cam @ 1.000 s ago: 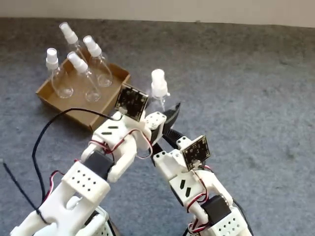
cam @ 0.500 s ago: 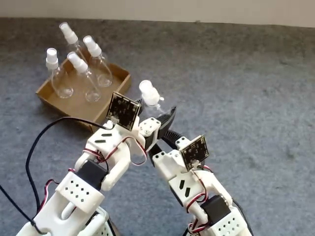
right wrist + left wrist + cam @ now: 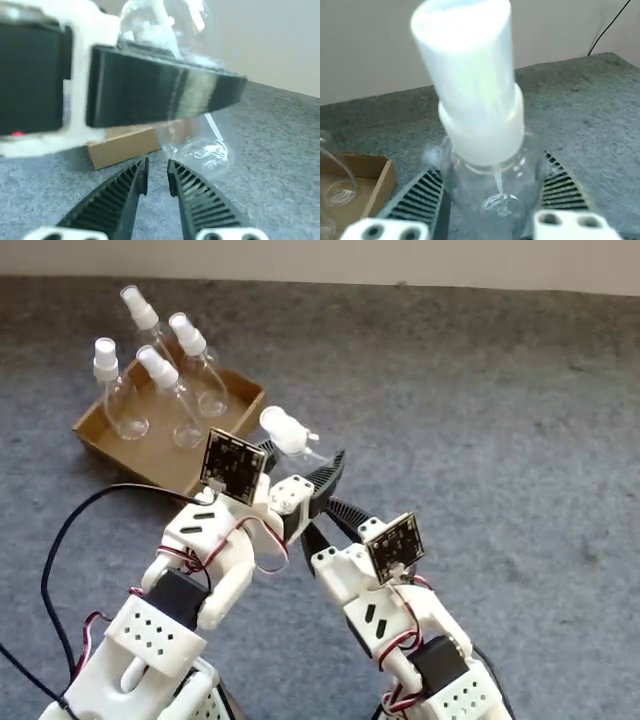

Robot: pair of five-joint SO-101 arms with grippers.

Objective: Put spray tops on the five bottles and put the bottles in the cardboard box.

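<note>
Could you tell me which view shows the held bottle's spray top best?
The left wrist view: the spray top sits close up on the bottle's neck, between the fingers of the left gripper. The high view shows it small, tilted toward the cardboard box. The right wrist view catches the bottle's clear base.

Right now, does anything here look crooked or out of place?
Yes, mildly. The capped bottle clamped in the left gripper is tipped over toward the cardboard box rather than upright. The four bottles already in the box lean at different angles too. Nothing looks spilled or broken.
</note>
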